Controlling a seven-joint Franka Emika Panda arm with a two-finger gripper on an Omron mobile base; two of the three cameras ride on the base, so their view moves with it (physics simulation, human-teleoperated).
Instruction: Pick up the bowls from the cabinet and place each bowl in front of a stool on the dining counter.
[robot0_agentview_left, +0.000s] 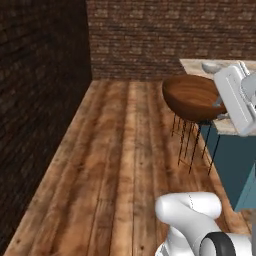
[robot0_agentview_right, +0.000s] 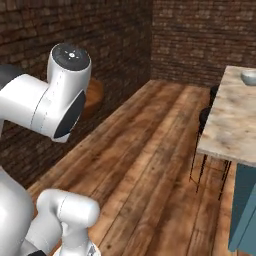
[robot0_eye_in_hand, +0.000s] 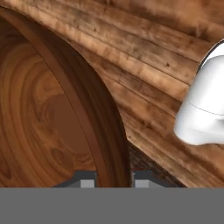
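Clamped on the rim of the glossy reddish-brown wooden bowl (robot0_eye_in_hand: 48, 118), the two-finger gripper (robot0_eye_in_hand: 113, 178) has one dark fingertip inside the wall and the other outside it, as the hand view shows. The bowl hangs in the air, clear of any surface. In the left base view the same bowl (robot0_agentview_left: 194, 97) is tilted, its hollow facing partly sideways, over open floor, well short of the black wire-legged stools (robot0_agentview_left: 192, 142) and the near edge of the beige-pink marbled dining counter (robot0_agentview_right: 232, 117). The plank wood floor (robot0_agentview_left: 120, 165) lies well below it.

A second bowl, grey-white marbled stone (robot0_agentview_right: 248, 76), already sits on the far part of that counter top.

The main risk, as I judge it, is the grip itself. It pinches only a thin stretch of rim, and the glossy wood could pivot or slide between the fingertips if the arm swings sharply; the bowl would then drop onto a stool or the floor. The tilt adds to this, since the weight hangs off to one side of the pinch. A second risk is the counter edge: carried across too low, the underside of the bowl could strike the slab and be levered out of the hold. Letting go while it is tilted could leave it rocking or rolling toward the edge.
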